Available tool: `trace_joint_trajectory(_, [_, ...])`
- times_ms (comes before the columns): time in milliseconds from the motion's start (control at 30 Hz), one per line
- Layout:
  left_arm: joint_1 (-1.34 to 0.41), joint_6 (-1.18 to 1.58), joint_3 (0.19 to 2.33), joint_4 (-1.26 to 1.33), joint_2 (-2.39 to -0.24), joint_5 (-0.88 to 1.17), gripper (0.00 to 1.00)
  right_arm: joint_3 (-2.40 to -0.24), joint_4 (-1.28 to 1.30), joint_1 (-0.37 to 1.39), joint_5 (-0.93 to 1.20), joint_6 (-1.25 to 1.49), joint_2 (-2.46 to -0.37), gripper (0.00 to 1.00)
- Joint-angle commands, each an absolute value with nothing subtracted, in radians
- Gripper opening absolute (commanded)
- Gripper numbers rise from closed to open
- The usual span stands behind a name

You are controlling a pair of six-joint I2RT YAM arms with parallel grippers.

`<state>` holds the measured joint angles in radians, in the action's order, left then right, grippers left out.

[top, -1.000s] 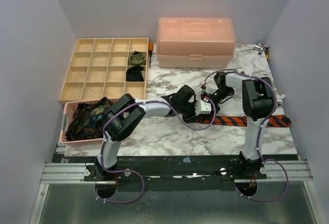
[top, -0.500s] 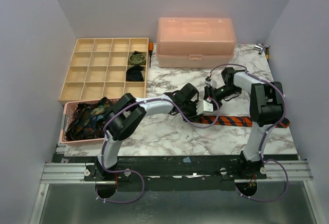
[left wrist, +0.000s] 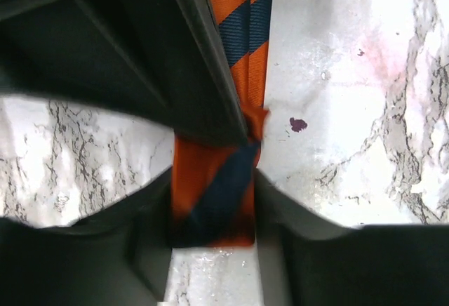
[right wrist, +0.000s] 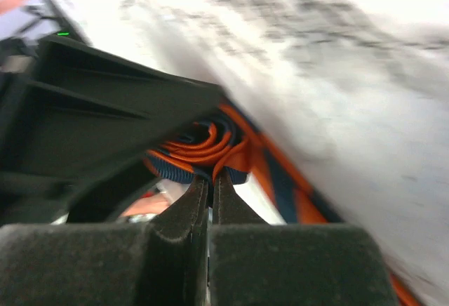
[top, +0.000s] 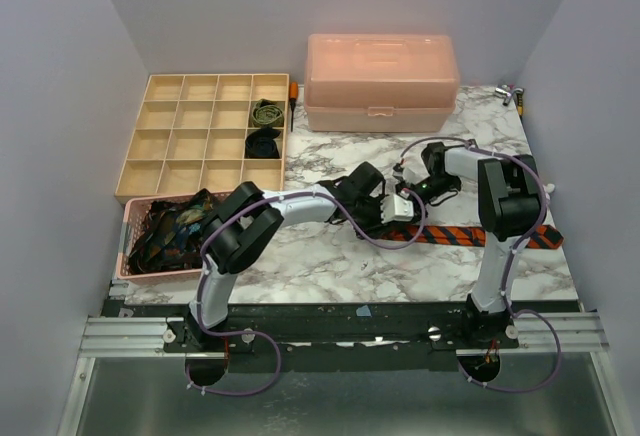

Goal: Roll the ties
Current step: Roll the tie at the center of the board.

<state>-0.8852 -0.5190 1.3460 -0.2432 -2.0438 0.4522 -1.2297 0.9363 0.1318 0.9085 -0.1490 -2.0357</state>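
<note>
Far left of the pink box (top: 380,81) and nearer the arm bases, a pink basket (top: 130,256) holds a heap of dark patterned ties (top: 175,226). Just left of the box sits a compartment tray (top: 180,136). In its column closest to the box lie a rolled olive tie (top: 266,112) and, one cell nearer, a rolled black tie (top: 263,143). In front of the box, on the marble tabletop (top: 320,256), the left tool (top: 398,208) is partly open across the coiled end of the striped tie (top: 480,235), one finger on each edge of the orange-and-navy fabric. The right tool (top: 415,189) meets it from the side nearer the box. Its fingers (right wrist: 179,215) are pressed almost together with only a thin slit between them, and their tips touch the coil. I cannot tell whether any fabric is caught there. The rest of the tie lies flat, running out past the box's right end.
</note>
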Motion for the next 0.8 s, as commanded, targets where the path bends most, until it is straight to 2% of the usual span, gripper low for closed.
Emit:
trace_joint_trajectory(0, [-0.858,-0.448,1.194,-0.278,-2.054,0.458,0.54,-1.252,0.858,0.138,0.634,-0.155,-2.082,0.00])
trace_joint_trajectory(100, [-0.824,-0.377,1.100,-0.087,-1.966,0.532,0.68,-1.255,0.855,0.138,0.562,-0.154,-2.106,0.00])
trace_joint_trajectory(133, [-0.814,-0.349,1.061,-0.012,-1.932,0.550,0.77,-1.252,0.849,0.138,0.541,-0.151,-2.112,0.00])
trace_joint_trajectory(167, [-0.804,-0.328,1.033,0.063,-1.907,0.572,0.94,-1.249,0.844,0.139,0.521,-0.149,-2.116,0.00])
trace_joint_trajectory(200, [-0.793,-0.310,1.000,0.134,-1.876,0.598,0.98,-1.250,0.844,0.142,0.506,-0.149,-2.120,0.00])
trace_joint_trajectory(433, [-0.771,-0.054,0.666,0.926,-1.753,0.578,0.98,-1.224,0.808,0.212,0.386,-0.163,-2.096,0.00])
trace_joint_trajectory(467, [-0.769,0.007,0.671,0.935,-1.761,0.577,0.99,-1.222,0.805,0.223,0.373,-0.163,-2.093,0.00])
trace_joint_trajectory(533, [-0.752,0.005,0.754,0.786,-1.790,0.714,0.98,-1.217,0.802,0.236,0.362,-0.160,-2.091,0.00])
trace_joint_trajectory(567, [-0.745,0.043,0.762,0.828,-1.825,0.743,0.98,-1.213,0.796,0.239,0.357,-0.157,-2.089,0.00])
trace_joint_trajectory(667, [-0.761,0.102,0.656,1.243,-1.918,0.697,0.99,-1.205,0.797,0.240,0.354,-0.162,-2.096,0.00])
trace_joint_trajectory(767, [-0.793,0.090,0.673,1.334,-2.016,0.672,0.97,-1.206,0.800,0.240,0.357,-0.161,-2.110,0.00])
